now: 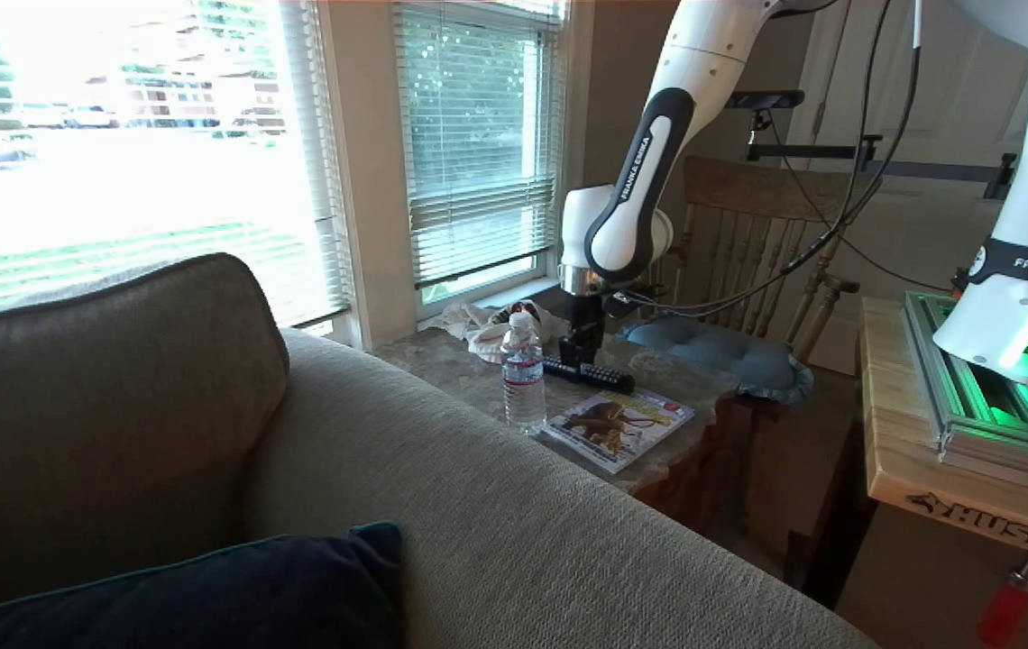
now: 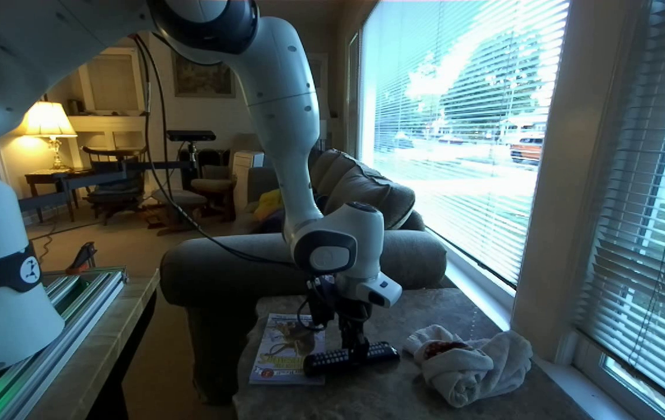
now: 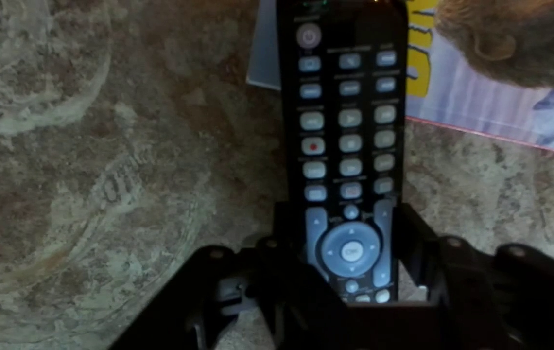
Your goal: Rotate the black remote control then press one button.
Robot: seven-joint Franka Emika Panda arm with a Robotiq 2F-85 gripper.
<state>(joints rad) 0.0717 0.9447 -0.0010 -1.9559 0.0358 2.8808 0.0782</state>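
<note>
Wrist view, left to right: we have the gripper (image 3: 347,223), jaws part-closed and seemingly snug on both long sides of the black remote control (image 3: 347,146), on the side table (image 3: 136,194), top end overlapping the magazine (image 3: 495,97). A weak pinch could let the remote slip; too wide a turn could drag the magazine or tip the water bottle (image 1: 524,383). We get that bottle only in an exterior view, apparently near the remote's left end; only the wrist view makes the OK button (image 3: 352,251) readable.
</note>
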